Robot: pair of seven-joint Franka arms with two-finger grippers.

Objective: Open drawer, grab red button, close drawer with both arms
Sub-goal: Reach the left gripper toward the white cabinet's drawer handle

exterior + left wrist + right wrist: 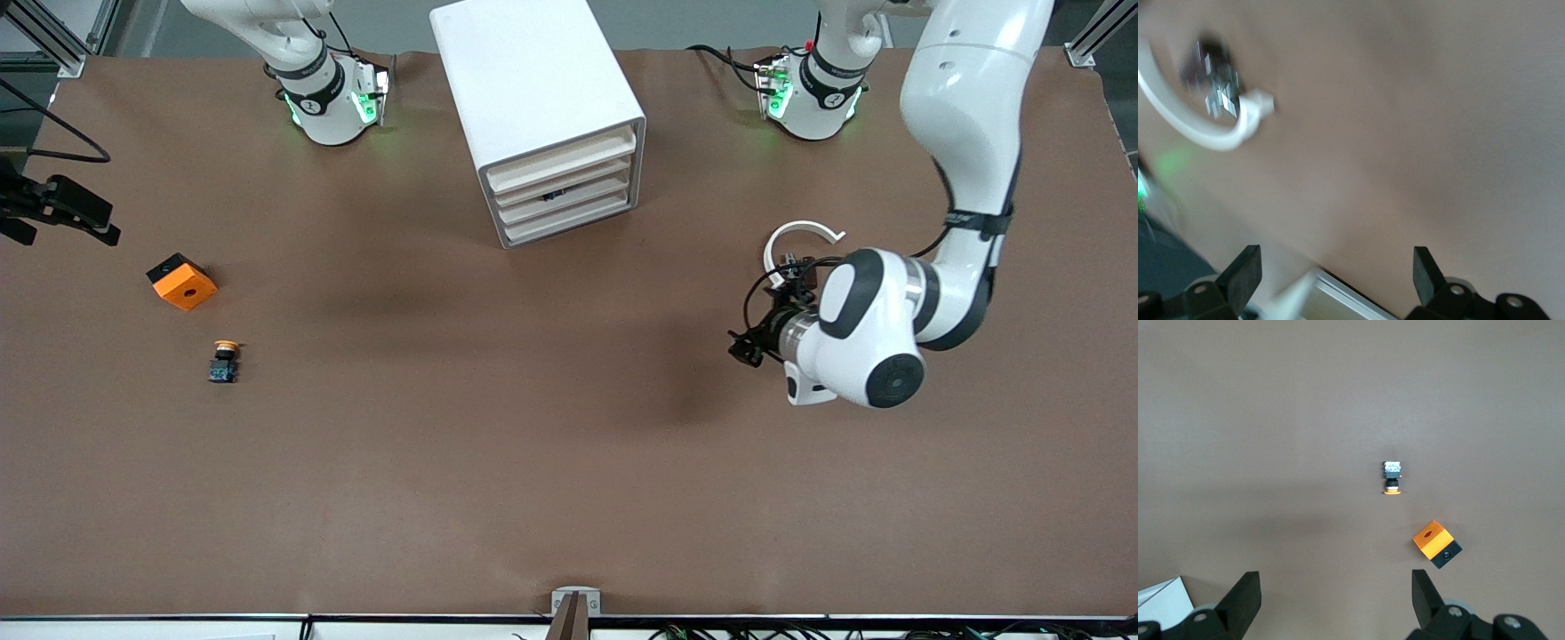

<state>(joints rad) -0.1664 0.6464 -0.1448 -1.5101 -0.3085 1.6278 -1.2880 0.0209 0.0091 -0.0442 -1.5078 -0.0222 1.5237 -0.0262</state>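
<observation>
Nearest the front camera, toward the right arm's end of the table (569, 498), lies a push-button switch with a yellow cap (225, 360) on its side, and a little farther off sits an orange block (181, 281) with a hole in its top face; neither is what the task wants, so both are best left alone. The right gripper (1335, 587) hangs high over this pair, looking straight down on them, its fingers (1245, 593) spread wide with nothing between them (a waiting pose, by the look of it). Toward the left arm's end, the left gripper (749, 345) hovers low over bare table, turned sideways toward the middle, its jaws likewise released and empty. That sideways wrist seems chosen so the fingers can meet a drawer front head-on. Farther from the camera stands the white drawer cabinet (533, 98), its drawer fronts (569, 191) angled toward the camera and the left arm's end, which suits the left arm's approach. All the drawers look shut or nearly so. The red-capped button is not in plain sight; a dark speck (556, 194) shows at the edge of a middle drawer, and it is likely the button inside, though that cannot be told. The task appears to be at its opening step, with no drawer pulled yet.
</observation>
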